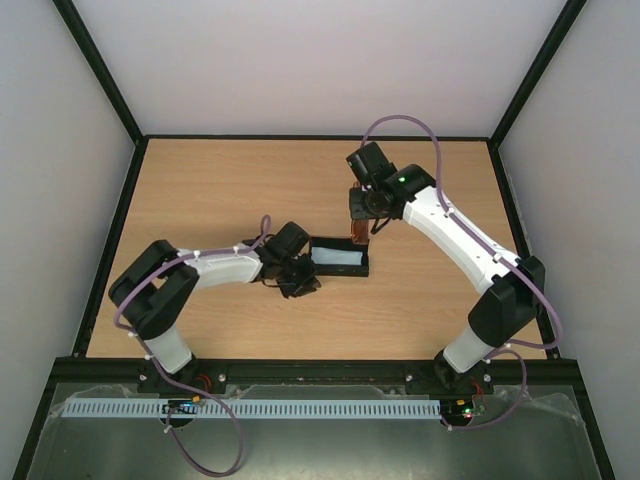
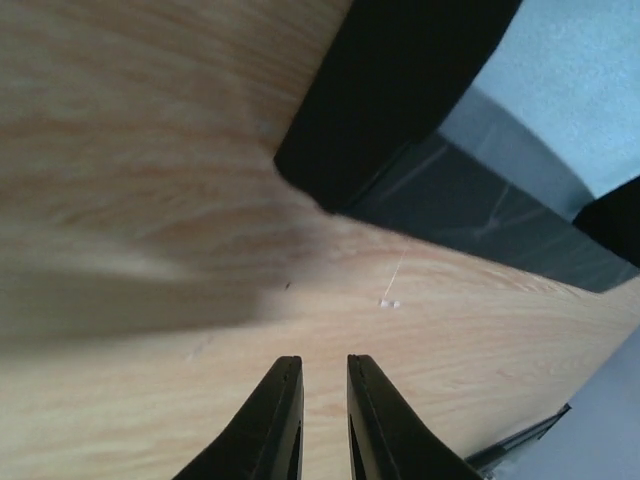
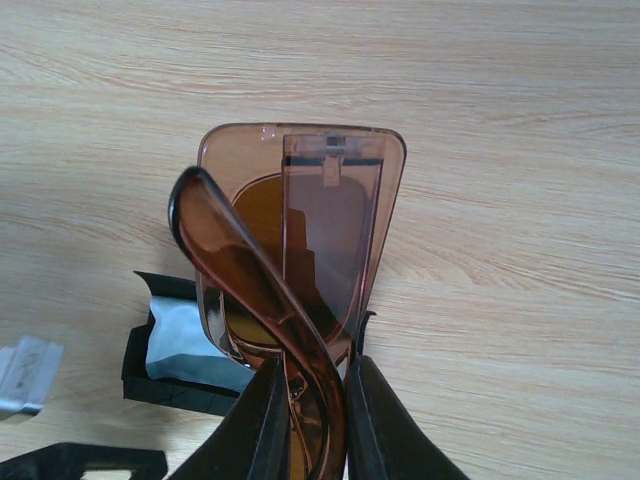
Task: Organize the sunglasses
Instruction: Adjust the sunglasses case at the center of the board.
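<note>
The brown amber-tinted sunglasses [image 3: 300,230], folded, hang from my right gripper [image 3: 312,370], which is shut on them near one end. In the top view the right gripper [image 1: 360,212] holds the sunglasses [image 1: 357,236] on end just above the right end of the open black case [image 1: 366,263]. A light blue cloth [image 1: 338,259] lies inside the case. My left gripper [image 1: 298,280] sits at the case's left end. In the left wrist view its fingers [image 2: 285,420] stand a narrow gap apart, empty, short of the case's corner [image 2: 390,90].
The case [image 3: 140,380] with the cloth [image 3: 185,340] lies below and left of the hanging sunglasses. Part of the left arm [image 3: 25,375] shows at the lower left of the right wrist view. Black frame rails [image 1: 110,240] border the wooden table [image 1: 230,190].
</note>
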`<control>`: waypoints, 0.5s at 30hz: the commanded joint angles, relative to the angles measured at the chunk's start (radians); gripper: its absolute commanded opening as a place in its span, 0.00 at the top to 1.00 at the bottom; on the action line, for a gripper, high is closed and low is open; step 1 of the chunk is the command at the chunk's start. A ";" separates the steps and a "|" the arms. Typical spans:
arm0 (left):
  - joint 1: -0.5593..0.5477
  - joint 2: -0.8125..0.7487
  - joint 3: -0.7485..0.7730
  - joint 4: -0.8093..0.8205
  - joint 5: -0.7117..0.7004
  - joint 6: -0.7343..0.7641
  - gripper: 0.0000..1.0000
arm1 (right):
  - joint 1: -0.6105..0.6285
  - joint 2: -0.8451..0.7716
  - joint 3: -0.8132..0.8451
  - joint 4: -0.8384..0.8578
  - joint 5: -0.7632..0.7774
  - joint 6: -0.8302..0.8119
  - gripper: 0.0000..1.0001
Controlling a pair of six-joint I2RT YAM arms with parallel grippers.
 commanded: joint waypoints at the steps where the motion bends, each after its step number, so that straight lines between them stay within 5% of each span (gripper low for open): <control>1: 0.012 0.073 0.064 0.034 0.018 0.023 0.85 | 0.000 0.017 0.007 0.013 -0.021 -0.031 0.99; 15: 0.204 0.282 0.290 -0.075 -0.020 0.184 0.89 | 0.017 0.096 0.018 -0.006 -0.003 -0.098 0.98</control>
